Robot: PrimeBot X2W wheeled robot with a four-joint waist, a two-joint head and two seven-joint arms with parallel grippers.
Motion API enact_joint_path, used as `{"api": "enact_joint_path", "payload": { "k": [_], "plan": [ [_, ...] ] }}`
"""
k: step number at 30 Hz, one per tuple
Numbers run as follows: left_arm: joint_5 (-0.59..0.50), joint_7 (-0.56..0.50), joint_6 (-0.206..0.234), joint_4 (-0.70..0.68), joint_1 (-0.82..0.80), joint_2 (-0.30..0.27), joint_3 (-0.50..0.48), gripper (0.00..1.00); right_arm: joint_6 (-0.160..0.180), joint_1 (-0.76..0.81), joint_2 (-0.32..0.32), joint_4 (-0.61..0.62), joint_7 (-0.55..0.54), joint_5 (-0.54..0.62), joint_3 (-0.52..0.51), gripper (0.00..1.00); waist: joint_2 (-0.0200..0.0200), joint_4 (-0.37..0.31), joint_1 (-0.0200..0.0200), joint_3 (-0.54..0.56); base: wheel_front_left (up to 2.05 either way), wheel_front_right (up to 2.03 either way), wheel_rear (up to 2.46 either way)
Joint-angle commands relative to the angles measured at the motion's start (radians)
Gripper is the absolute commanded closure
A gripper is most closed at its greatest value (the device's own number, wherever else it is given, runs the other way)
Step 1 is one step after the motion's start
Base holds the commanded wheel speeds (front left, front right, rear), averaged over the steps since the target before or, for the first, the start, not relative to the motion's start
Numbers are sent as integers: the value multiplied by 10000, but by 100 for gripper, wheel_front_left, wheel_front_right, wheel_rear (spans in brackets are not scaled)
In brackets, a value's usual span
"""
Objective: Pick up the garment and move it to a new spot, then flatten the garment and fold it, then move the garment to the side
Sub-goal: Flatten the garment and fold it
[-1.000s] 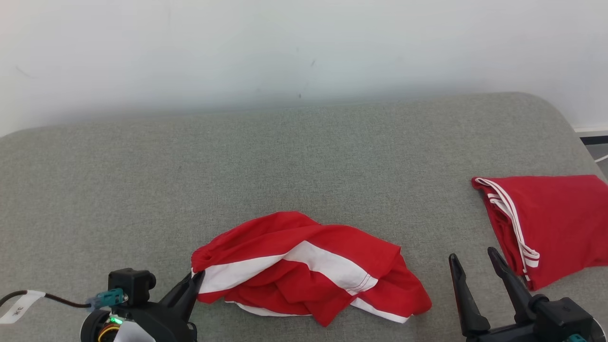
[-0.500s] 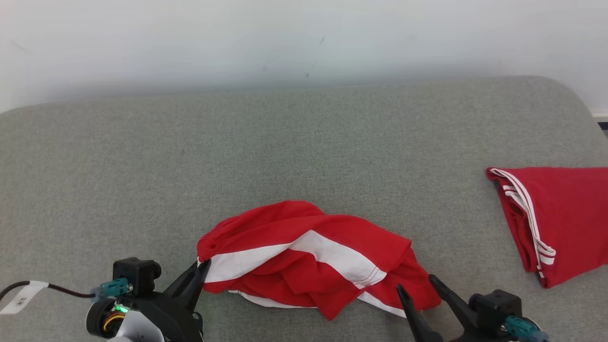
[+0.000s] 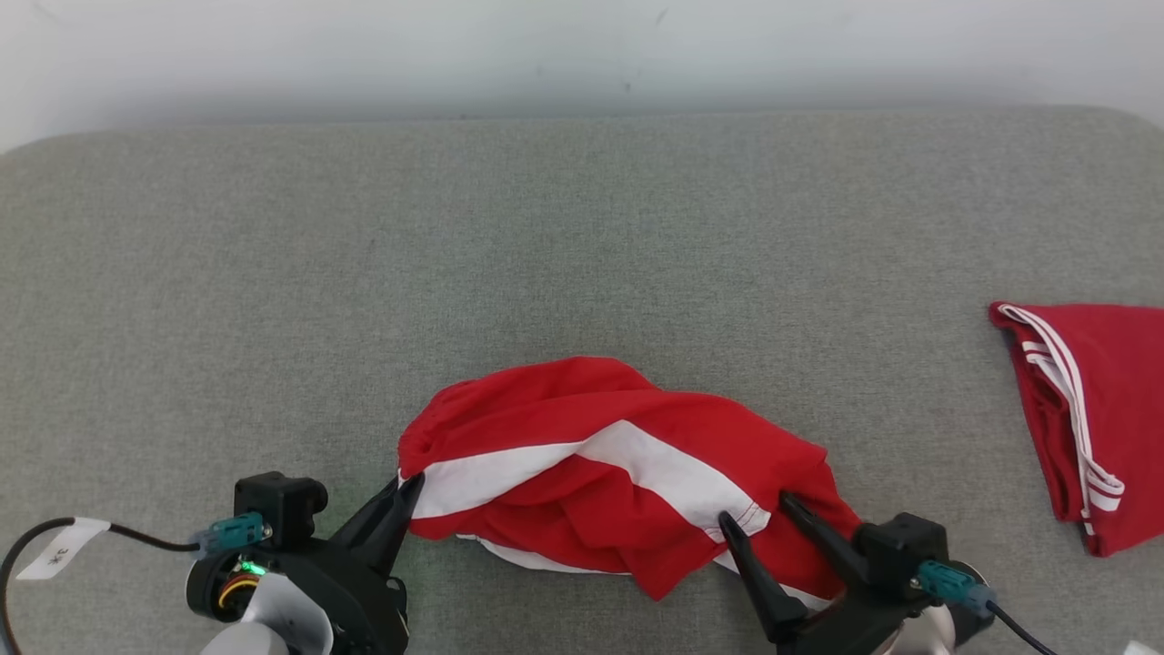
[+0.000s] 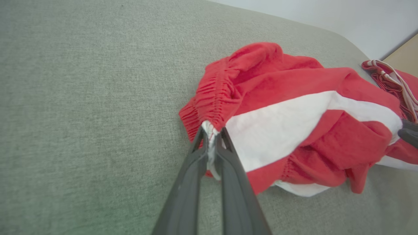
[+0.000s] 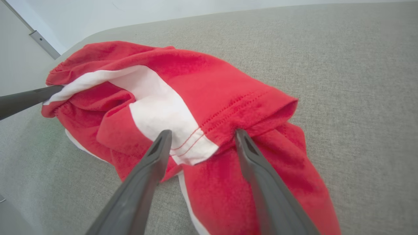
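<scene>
The garment (image 3: 618, 473) is a crumpled pair of red shorts with a white stripe, lying near the front middle of the grey cushion. My left gripper (image 3: 411, 482) is shut on its elastic waistband corner at the left end, and the pinch shows close up in the left wrist view (image 4: 210, 133). My right gripper (image 3: 757, 509) stands open over the garment's right end; in the right wrist view its fingers (image 5: 202, 135) straddle the stitched hem of a leg opening (image 5: 228, 120) without closing on it.
A second red garment (image 3: 1091, 409) with thin white stripes lies folded at the cushion's right edge. The grey cushion (image 3: 364, 273) stretches wide and bare behind and to the left. A pale wall runs along the back.
The right gripper has come in from the right, from beside the folded garment to over the crumpled garment's right end, still open. The head camera has tilted down. The left grip is unchanged.
</scene>
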State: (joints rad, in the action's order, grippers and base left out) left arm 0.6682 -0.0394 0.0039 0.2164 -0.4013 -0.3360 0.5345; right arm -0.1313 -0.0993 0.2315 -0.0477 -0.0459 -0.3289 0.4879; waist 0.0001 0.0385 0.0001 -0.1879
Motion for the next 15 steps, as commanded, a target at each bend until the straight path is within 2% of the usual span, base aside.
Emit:
{"api": "enact_joint_path", "payload": {
  "k": [1,3,4,5,6,10,15],
  "plan": [
    [-97,59,-17,47,-124,-1,28,100,10,-177,2,-95,104,-70,100,0,-1,73,-1,-101,0,0,0],
    [-98,88,-38,82,-164,11,44,100,10,-350,-2,-243,179,-135,329,0,-1,100,-1,-154,0,0,0],
    [-101,106,-51,103,-194,20,50,100,10,-430,-11,-290,243,-209,426,45,-1,111,-1,-173,0,0,0],
    [-99,109,-65,123,-237,32,53,100,10,-512,-7,-324,311,-256,545,58,-1,117,-1,-185,0,0,0],
    [-97,134,-70,138,-272,40,53,100,10,-575,9,-339,383,-269,620,100,-1,121,-1,-198,0,0,0],
    [-126,274,-34,76,-367,61,13,100,10,-648,93,-284,539,-373,721,100,-1,125,-1,-202,0,0,0],
    [49,479,45,-376,-444,-30,-256,100,10,-537,160,139,740,-245,320,100,-1,55,-1,-130,0,0,0]
  ]
}}
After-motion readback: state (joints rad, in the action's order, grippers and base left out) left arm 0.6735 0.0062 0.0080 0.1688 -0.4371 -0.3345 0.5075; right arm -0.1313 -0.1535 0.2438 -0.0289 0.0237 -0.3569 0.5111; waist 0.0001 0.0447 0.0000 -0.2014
